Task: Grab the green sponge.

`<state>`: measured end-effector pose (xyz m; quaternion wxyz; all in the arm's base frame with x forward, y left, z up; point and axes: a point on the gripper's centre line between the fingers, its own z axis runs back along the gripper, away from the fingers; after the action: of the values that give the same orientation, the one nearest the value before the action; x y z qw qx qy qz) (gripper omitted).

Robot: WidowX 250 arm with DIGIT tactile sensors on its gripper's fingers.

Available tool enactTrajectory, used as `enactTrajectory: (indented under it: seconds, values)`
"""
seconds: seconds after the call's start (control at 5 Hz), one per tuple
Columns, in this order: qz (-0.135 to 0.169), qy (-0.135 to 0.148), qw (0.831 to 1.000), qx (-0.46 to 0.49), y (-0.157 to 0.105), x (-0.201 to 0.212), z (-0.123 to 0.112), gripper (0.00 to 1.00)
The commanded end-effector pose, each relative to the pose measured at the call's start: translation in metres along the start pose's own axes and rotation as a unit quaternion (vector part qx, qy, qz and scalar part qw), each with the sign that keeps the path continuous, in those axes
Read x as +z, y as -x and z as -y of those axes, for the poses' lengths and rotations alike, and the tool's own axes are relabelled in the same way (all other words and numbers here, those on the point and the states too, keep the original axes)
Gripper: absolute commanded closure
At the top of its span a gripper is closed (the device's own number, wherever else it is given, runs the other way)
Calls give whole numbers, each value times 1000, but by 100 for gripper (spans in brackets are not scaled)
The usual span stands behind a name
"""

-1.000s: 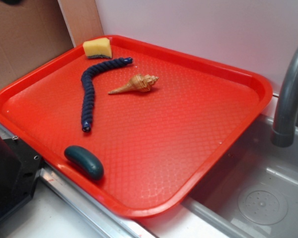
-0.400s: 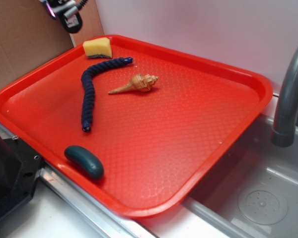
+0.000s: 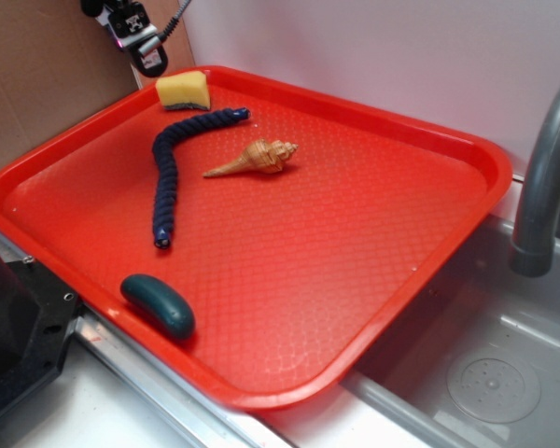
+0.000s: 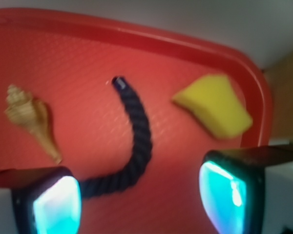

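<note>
The green sponge (image 3: 184,91) is a small yellow foam block with a thin dark green layer on its underside, lying in the far left corner of the red tray (image 3: 429,140). In the wrist view the sponge (image 4: 215,105) lies ahead and to the right. My gripper (image 3: 142,45) hangs in the air above and to the left of the sponge, inside the tray's far rim. In the wrist view the gripper (image 4: 141,202) is open and empty, with bare tray and rope between its fingertips.
A dark blue braided rope (image 3: 171,166) curves down the tray's left side, also in the wrist view (image 4: 134,141). A tan seashell (image 3: 257,157) lies beside it. A dark teal oval lump (image 3: 158,304) sits at the near rim. A grey faucet (image 3: 546,177) and sink (image 3: 485,373) are right.
The gripper came into view at the top left and has moved down and to the right, closer to the sponge. The objects on the tray have not moved.
</note>
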<state>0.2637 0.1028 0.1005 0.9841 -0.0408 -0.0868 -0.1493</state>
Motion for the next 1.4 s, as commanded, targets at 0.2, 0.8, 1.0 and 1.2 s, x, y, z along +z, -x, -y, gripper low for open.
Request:
enactTrajectory:
  seconds: [0.2, 0.8, 1.0, 1.2]
  values:
    - [43, -44, 988, -141, -42, -34, -29, 0]
    - [43, -65, 988, -136, -28, -54, -57, 0]
    - [58, -67, 987, -137, -21, -58, -60, 0]
    - [75, -58, 985, -141, -12, -69, -58, 0]
